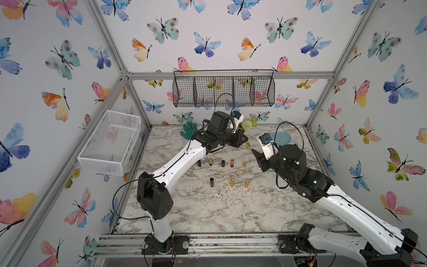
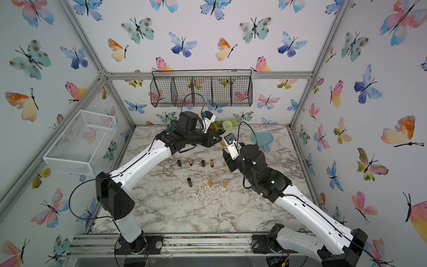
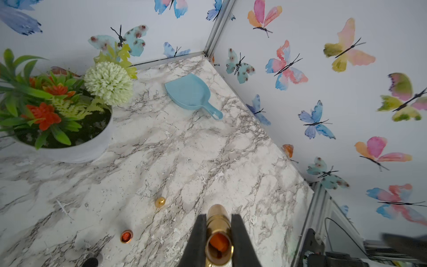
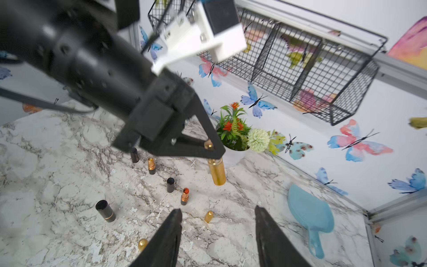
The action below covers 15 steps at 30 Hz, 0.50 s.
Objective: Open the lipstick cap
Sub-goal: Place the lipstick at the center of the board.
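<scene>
1. Left gripper: black fingers are clamped tight on either side of a gold cylindrical metal lipstick tube.
2. Gold lipstick tube, position: it is held tilted in the air above the white-and-grey marble tabletop, toward the back centre and near the white pot of artificial flowers. The right wrist view shows its longer gold end projecting past the fingertips. The end facing the left wrist camera shows orange inside.
3. Right gripper: the fingers stand partly apart with nothing between them and touch nothing. It faces the held tube, near it but apart.
4. Left arm: it rises from the front rail with the elbow bent and the forearm stretched toward the back centre. The gripper is angled down toward the right arm.
5. Right arm: it climbs diagonally from the front-right corner. The wrist is over the table's right half, and the gripper points at the left gripper.
6. Tabletop, loose stock:
   - a black cylindrical cap
   - an orange-tipped open lipstick
   - further gold and black pieces standing in two rows
   - a pale blue plastic dustpan at the back right
</scene>
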Each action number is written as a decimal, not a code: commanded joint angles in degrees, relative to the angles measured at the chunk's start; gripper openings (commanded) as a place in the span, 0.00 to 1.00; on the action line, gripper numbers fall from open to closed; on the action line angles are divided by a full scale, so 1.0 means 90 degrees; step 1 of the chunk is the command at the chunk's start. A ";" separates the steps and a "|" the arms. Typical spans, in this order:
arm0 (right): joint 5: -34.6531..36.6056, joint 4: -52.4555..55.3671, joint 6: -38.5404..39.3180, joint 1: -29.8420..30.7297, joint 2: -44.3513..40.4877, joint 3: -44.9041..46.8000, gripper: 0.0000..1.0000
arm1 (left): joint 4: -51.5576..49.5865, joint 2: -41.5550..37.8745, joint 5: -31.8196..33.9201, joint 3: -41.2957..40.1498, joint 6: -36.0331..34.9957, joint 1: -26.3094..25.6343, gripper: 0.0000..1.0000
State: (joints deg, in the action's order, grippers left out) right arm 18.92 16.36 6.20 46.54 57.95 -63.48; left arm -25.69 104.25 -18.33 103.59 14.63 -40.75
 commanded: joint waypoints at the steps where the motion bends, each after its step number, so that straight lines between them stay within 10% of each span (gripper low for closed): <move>1: 0.0426 0.0340 -0.0179 0.0004 -0.0310 -0.0114 0.54 | -0.0111 0.0770 0.1634 0.0412 -0.0518 -0.0431 0.11; 15: 0.0633 0.0780 -0.0376 0.0004 -0.0844 0.0008 0.54 | -0.0137 0.2898 0.2461 0.1309 -0.0927 -0.1068 0.13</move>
State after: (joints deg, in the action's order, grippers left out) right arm 23.24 22.06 3.86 46.54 50.74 -63.90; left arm -26.74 128.73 0.78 113.91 7.62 -49.78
